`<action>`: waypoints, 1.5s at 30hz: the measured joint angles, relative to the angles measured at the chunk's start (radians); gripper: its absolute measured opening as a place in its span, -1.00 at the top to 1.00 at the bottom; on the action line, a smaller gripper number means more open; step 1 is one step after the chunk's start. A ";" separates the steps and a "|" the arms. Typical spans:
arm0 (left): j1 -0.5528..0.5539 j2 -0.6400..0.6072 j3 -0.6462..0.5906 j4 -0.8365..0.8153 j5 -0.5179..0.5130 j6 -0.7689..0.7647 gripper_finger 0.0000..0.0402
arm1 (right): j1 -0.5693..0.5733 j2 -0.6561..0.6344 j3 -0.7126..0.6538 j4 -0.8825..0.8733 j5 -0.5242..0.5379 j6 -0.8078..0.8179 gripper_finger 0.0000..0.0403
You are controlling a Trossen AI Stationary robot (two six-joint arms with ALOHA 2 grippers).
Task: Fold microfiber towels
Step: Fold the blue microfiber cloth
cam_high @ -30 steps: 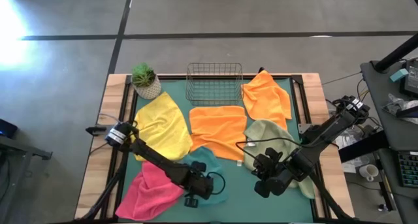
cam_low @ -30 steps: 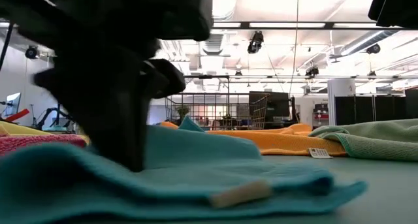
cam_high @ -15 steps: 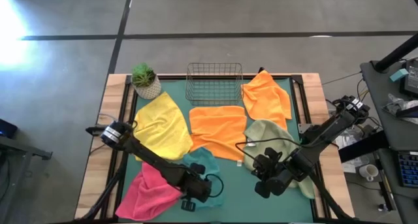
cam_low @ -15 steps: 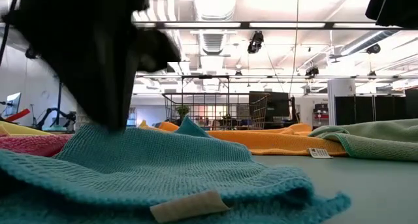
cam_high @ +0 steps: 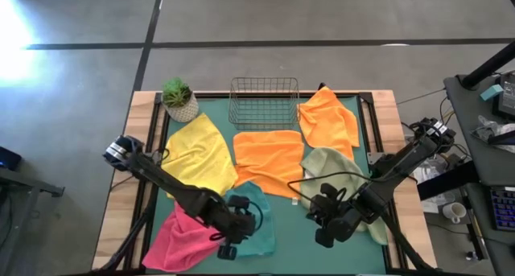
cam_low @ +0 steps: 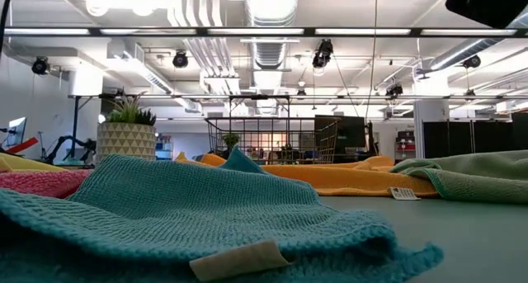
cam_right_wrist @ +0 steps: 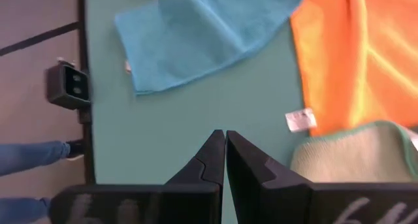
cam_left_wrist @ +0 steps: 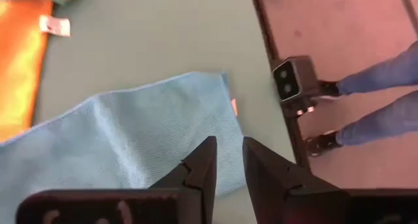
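- The pink towel (cam_high: 183, 232) is seen at the near left corner of the green surface (cam_high: 290, 236), with the yellow towel (cam_high: 199, 155) lying behind it.
- The left pincer (cam_high: 228, 249) is held above the near edge of the teal towel (cam_high: 253, 220), its fingers (cam_left_wrist: 199, 168) parted by a narrow gap with nothing between them.
- A flat orange towel (cam_high: 269, 159) is spread at the centre, before the wire mesh basket (cam_high: 264, 100).
- The right pincer (cam_high: 322, 230) is raised over bare surface between the teal towel and the sage green towel (cam_high: 334, 170), its fingers pressed together and empty.
- A second orange towel (cam_high: 328, 119) is laid at the far right.
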 joint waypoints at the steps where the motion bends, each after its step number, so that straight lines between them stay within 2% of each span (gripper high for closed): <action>1: 0.000 -0.014 -0.002 0.000 0.003 0.000 0.70 | 0.000 0.000 0.000 0.016 0.000 -0.018 0.96; 5: -0.004 -0.057 -0.003 -0.016 0.019 0.000 0.70 | 0.000 0.000 0.000 0.100 0.000 -0.099 0.96; 9: -0.006 -0.095 0.008 -0.146 0.026 -0.014 0.68 | 0.000 0.000 0.000 0.171 -0.021 -0.174 0.93; 13: -0.007 -0.119 0.003 -0.292 0.030 -0.153 0.56 | 0.000 0.003 0.001 0.220 -0.069 -0.194 0.78; 16: -0.026 -0.118 -0.008 -0.312 0.034 -0.236 0.41 | 0.000 0.018 0.002 0.231 -0.087 -0.196 0.60; 20: -0.068 -0.094 -0.010 -0.292 0.037 -0.268 0.24 | 0.000 0.055 0.002 0.235 -0.094 -0.238 0.35; 26: -0.146 -0.018 -0.020 -0.174 -0.028 -0.264 0.21 | 0.000 0.154 0.009 0.390 -0.119 -0.454 0.16; 31: -0.192 0.070 -0.020 -0.086 -0.064 -0.257 0.21 | 0.000 0.257 0.059 0.442 -0.124 -0.588 0.16; 38: -0.203 0.179 -0.009 -0.056 -0.114 -0.257 0.21 | 0.000 0.406 0.166 0.434 -0.124 -0.691 0.18; 45: -0.204 0.226 -0.007 0.022 -0.138 -0.257 0.21 | -0.003 0.523 0.277 0.365 -0.123 -0.730 0.21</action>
